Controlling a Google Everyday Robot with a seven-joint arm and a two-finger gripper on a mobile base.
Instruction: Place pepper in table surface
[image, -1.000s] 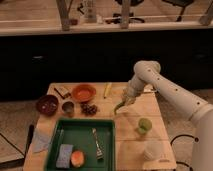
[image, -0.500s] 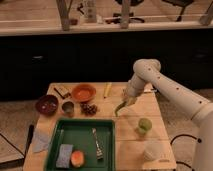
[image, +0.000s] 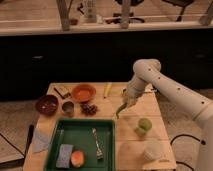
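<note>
Pepper (image: 120, 109) no lower than a second ago, tip near desk (image: 135, 145).
I see hand (image: 128, 101) clamped on it; still carrying it.

Warm, dim light falls, seemingly from overhead. The counter (image: 150, 107) glows tan against a dark background, and the gripper (image: 125, 103) hangs evenly lit just above the counter's middle.

white arm's gripper (image: 127, 102) over tan plank table surface (image: 131, 131) holding slim green chili pepper (image: 120, 110), bare wood directly beneath, dark green rectangular tray (image: 81, 134) blocks left, light green cup (image: 144, 124) right, yellow stick (image: 107, 90) behind
</note>
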